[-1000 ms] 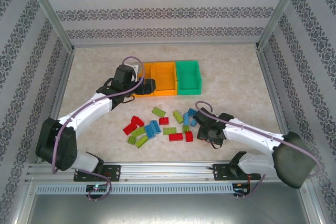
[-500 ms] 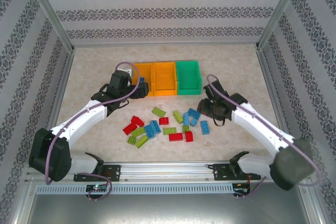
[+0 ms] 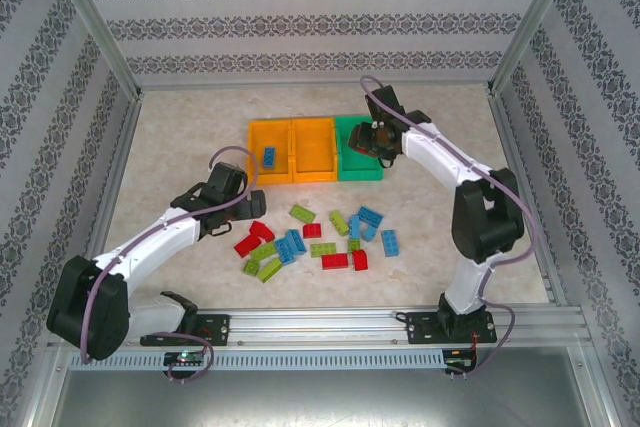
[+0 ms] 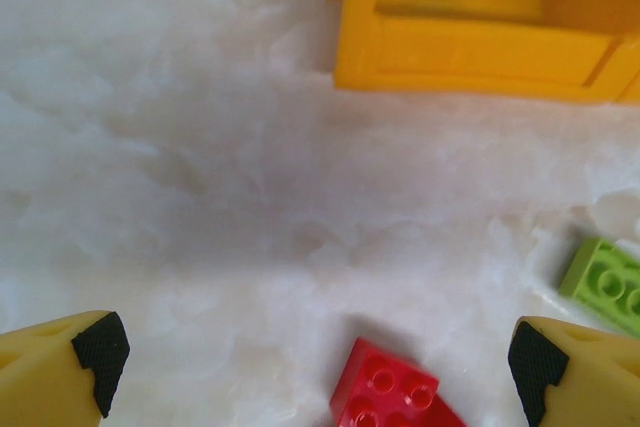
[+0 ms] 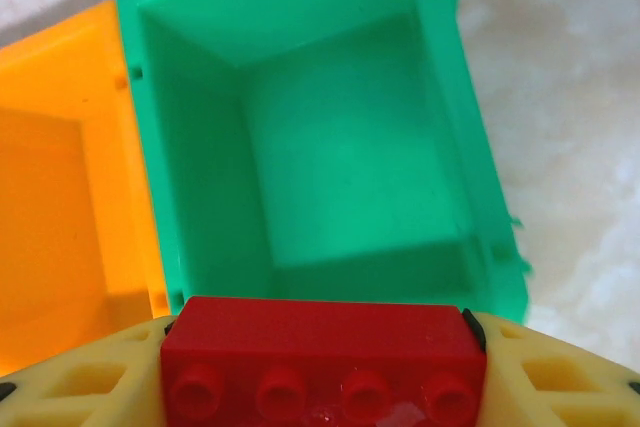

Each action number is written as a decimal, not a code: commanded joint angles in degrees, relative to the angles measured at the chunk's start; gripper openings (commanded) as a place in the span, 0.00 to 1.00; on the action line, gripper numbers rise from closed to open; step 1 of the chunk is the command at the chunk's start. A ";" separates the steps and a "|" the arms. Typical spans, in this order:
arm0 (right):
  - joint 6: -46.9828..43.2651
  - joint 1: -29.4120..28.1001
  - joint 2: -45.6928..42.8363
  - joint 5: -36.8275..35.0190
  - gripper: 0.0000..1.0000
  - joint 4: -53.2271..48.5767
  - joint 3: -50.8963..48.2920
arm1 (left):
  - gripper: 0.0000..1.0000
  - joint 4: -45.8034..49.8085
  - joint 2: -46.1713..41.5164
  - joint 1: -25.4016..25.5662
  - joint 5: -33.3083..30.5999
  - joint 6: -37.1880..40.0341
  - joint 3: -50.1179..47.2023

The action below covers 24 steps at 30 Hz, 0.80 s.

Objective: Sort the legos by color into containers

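Right fingers (image 5: pixel 560 382) are clamped tight on a red brick (image 5: pixel 320 352), its four studs facing the wrist camera, and they're holding it up above the green bin (image 5: pixel 200 187)! From overhead, that bin closes the row of three at its 3 o'clock end, pressed against the middle orange bin (image 3: pixel 313 150). The left orange bin (image 3: pixel 256 137) sits at 9 o'clock of that one, with a single light blue brick (image 3: pixel 269 156) lying inside it. Over on the other side, the left fingers (image 4: pixel 60 372) are spread wide apart, down low over the bench (image 4: pixel 200 197), at about 9 o'clock of the loose pile (image 3: pixel 320 237). On that wrist camera a second red brick (image 4: pixel 393 399) lies flat on the bench between the two tips, a little toward the right-hand one. A lime green brick (image 4: pixel 608 284) sits at 2 o'clock of it, and the left orange bin's wall stands straight ahead at 12. The pile itself is a band of red, light blue and lime green bricks at 6 o'clock of the bins, set apart from them.
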<state>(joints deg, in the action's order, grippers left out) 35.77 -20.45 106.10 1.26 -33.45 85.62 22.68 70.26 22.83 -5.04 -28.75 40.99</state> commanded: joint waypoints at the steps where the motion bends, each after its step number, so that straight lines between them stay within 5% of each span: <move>1: -1.26 0.90 3.88 0.34 0.58 -1.75 4.25 | 0.99 1.84 -2.68 0.55 0.07 0.45 -1.22; 15: -1.03 1.37 9.55 0.66 0.76 -1.64 7.54 | 1.00 -1.96 -5.40 1.62 9.20 0.65 -6.44; 24: -1.02 1.31 8.91 1.90 0.79 -0.72 6.43 | 0.96 -2.27 -2.09 5.20 11.55 6.45 -4.81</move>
<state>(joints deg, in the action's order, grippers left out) 35.55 -19.59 114.52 2.13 -33.98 92.09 21.12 67.18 26.46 5.21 -25.58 35.00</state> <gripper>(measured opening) 0.789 0.966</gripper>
